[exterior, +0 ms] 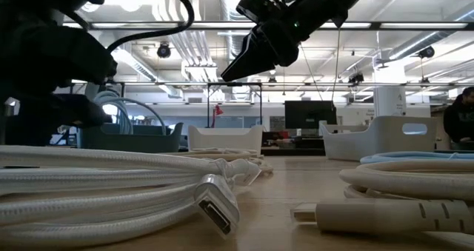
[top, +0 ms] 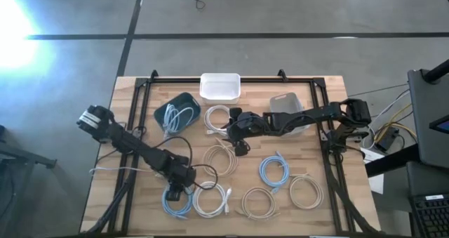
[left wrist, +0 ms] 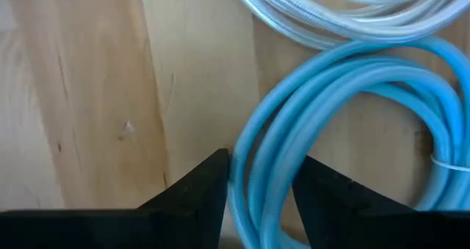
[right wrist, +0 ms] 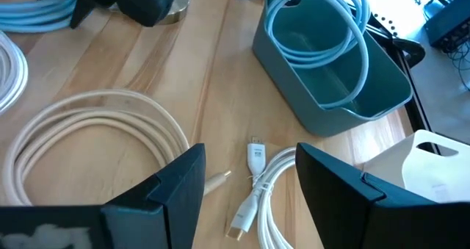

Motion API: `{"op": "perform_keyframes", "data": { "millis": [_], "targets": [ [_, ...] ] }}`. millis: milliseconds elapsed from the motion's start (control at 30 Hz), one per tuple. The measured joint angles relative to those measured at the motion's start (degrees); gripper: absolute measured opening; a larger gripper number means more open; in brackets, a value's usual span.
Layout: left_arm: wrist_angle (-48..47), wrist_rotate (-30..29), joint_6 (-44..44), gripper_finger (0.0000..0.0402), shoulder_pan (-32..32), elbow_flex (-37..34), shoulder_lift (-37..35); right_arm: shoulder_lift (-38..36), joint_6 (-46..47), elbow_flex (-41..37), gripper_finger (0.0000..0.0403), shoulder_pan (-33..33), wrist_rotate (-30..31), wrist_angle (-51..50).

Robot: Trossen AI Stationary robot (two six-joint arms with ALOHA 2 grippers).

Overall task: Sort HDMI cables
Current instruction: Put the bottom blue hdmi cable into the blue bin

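Several coiled HDMI cables lie flat on the wooden table (top: 330,217): light blue (top: 277,169), white (top: 210,199) and beige (top: 258,203). My left gripper (top: 175,187) is low over the light blue coil (top: 175,203) by the near edge and is part open around its rim (left wrist: 264,161). My right gripper (top: 238,141) hangs open and empty above the table's middle (exterior: 259,47). Below its fingers (right wrist: 250,183) lie a white cable's plug (right wrist: 255,159) and a beige coil (right wrist: 88,131). My left gripper has several strands of the light blue coil's rim (left wrist: 253,142) between its two fingers (left wrist: 202,194). It comes from above, pointing down, with the fingers across the strands. The coil lies on the table.
Three bins stand along the far side: a dark teal bin (top: 165,104) with a light blue cable in it (right wrist: 316,29), a white bin (top: 220,77) and a grey bin (top: 286,101). A black frame (top: 210,80) borders the work area. White cable plugs lie near the low camera (exterior: 215,206).
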Motion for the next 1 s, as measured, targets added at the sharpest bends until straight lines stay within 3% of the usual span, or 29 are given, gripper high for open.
{"op": "perform_keyframes", "data": {
  "millis": [200,467,633,800,1000],
  "targets": [
    [0.8,-1.0,0.0,0.0132,0.0,-0.1,-0.3,0.0,0.0,0.0,0.0210,0.0,0.0,0.0],
    [-0.9,-4.7,3.9,0.0022,0.2,3.6,-0.6,0.0,-0.1,-0.1,0.0210,0.0,0.0,0.0],
    [-14.1,-15.1,4.9,0.0017,0.3,8.9,-2.2,0.0,0.0,-0.1,0.0210,0.0,0.0,0.0],
    [-30.6,-28.6,5.0,0.0040,0.5,15.9,-3.7,0.0,-0.1,-0.1,0.0210,0.0,0.0,0.0],
    [-36.5,-47.4,8.5,0.0024,1.6,22.8,-5.2,0.0,-0.1,-0.1,0.0210,0.0,0.0,0.0]
  ]
}}
